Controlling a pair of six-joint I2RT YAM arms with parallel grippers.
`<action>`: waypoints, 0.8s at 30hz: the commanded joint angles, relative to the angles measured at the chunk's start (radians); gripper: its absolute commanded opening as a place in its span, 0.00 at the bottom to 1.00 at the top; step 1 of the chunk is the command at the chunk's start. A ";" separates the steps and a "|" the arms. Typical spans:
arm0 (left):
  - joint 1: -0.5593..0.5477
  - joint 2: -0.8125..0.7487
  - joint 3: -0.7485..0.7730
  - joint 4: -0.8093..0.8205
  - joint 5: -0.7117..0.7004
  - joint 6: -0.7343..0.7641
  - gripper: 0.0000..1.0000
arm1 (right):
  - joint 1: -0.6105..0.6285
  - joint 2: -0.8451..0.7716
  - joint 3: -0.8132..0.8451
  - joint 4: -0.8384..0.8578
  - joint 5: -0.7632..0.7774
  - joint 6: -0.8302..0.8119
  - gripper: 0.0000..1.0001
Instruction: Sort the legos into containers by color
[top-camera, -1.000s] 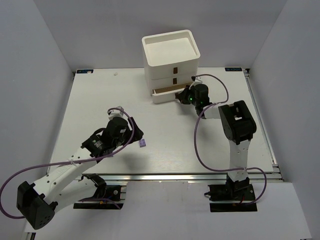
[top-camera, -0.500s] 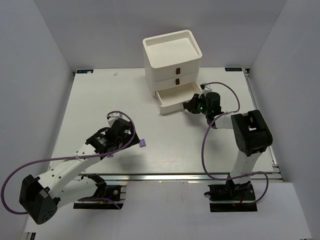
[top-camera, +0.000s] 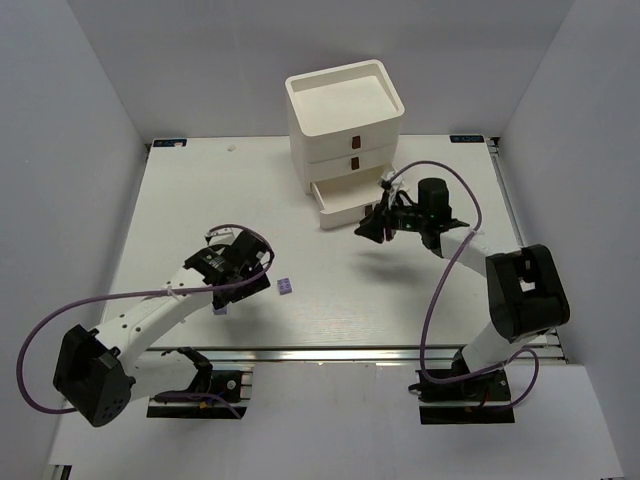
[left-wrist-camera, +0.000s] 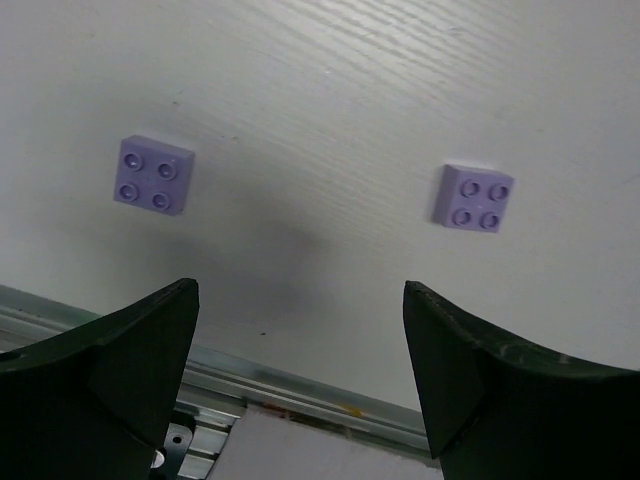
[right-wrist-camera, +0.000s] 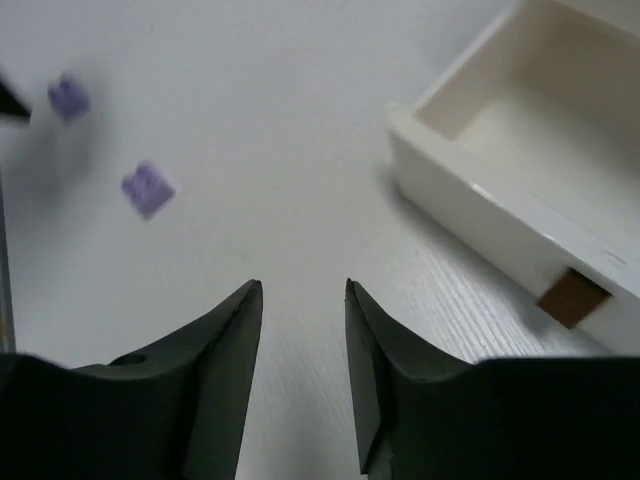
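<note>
Left gripper (left-wrist-camera: 300, 292) spread, empty, purple lego (left-wrist-camera: 153, 175) and second lego (left-wrist-camera: 473, 197) lying beyond its tips; right gripper (right-wrist-camera: 300, 290) parted, empty.

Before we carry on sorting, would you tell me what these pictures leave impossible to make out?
Two shut drawers: contents hidden behind their fronts, every view.
Open drawer: right wrist view cuts off its far end; in the top view its back lies under the chest.
Purple legos: blurred in the right wrist view, studs unreadable.
Nearest lego: tiny, against the left arm in the top view.
</note>
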 joint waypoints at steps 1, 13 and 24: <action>0.042 0.024 -0.035 -0.051 -0.008 -0.048 0.92 | 0.040 -0.046 0.033 -0.380 -0.298 -0.500 0.43; 0.227 0.042 -0.085 -0.092 0.070 -0.222 0.98 | 0.203 0.078 0.327 -1.086 -0.312 -1.098 0.60; 0.370 0.176 -0.061 -0.028 0.098 -0.278 0.96 | 0.249 0.070 0.359 -1.006 -0.193 -0.923 0.60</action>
